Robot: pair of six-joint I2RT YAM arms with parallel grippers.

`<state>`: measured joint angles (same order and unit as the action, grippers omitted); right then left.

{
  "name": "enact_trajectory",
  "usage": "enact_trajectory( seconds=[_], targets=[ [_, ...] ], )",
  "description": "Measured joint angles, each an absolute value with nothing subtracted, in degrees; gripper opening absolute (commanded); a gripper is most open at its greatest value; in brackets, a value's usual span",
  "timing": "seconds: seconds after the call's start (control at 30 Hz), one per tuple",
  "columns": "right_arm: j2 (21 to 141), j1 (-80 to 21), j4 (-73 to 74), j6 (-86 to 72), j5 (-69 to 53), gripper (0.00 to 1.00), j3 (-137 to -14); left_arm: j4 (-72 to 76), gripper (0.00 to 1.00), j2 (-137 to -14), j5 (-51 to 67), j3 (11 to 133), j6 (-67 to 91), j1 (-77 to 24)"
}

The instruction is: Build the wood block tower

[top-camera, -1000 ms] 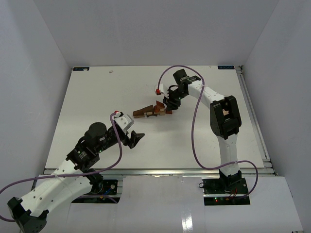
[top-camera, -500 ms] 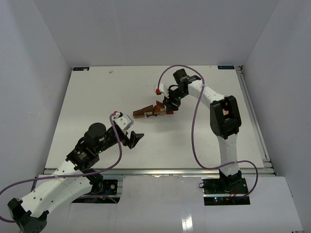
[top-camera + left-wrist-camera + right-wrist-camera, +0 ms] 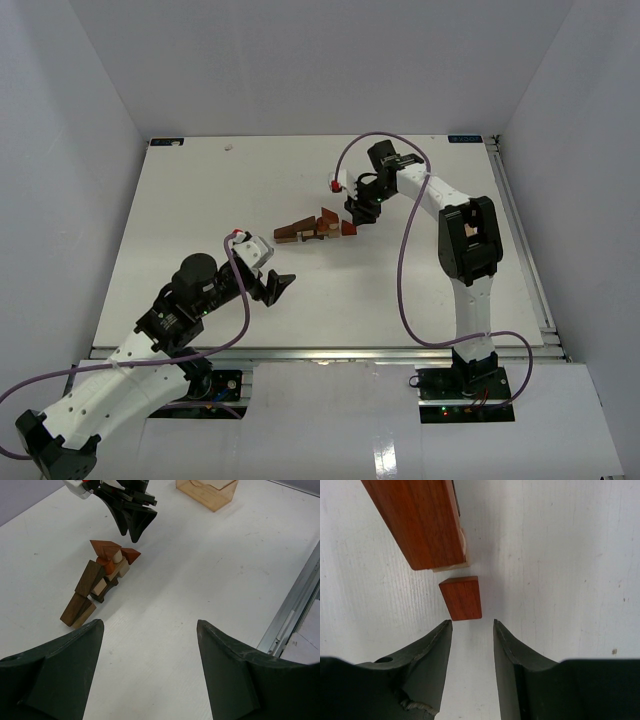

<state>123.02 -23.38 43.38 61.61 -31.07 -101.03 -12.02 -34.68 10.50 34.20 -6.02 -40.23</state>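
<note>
1. A low cluster of small wooden blocks in tan, reddish-brown and dark brown (image 3: 315, 228) lies on the white table (image 3: 200, 200), a little right of the middle and toward the far half.
2. The cluster runs as a short row from left to right. In the left wrist view its dark brown pieces (image 3: 80, 602) lean at one end, and a reddish-brown triangular piece (image 3: 104, 547) sits on top at the other.
3. A small reddish-brown wooden wedge (image 3: 461, 597) lies flat on the table at the right end of the cluster, just beside a long reddish-brown wooden block (image 3: 417, 522) but apart from it.
4. The right arm (image 3: 465, 240) reaches in from the right. The right jaws point down, just right of the cluster.
5. The right jaws stand narrowly apart with nothing between them. The wedge lies just beyond their tips.
6. The left arm (image 3: 150, 330) sits near and to the left, well apart from the cluster.
7. The left jaws are spread wide and hold nothing.
8. A translucent amber box (image 3: 206, 490) rests on the table beyond the right jaws.
</note>
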Motion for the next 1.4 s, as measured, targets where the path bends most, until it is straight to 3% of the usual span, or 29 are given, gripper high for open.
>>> enact_trajectory(
  seconds=[0.37, 1.4],
  targets=[
    [124.6, -23.4, 43.1, 63.0, -29.3, 0.36, -101.6, -12.0, 0.86, -34.6, 10.6, 34.2, -6.1, -40.0],
    [127.9, -24.5, 40.1, 61.5, -27.7, 0.34, -102.9, -12.0, 0.86, -34.3, 11.2, 34.2, -6.2, -39.4]
  ],
)
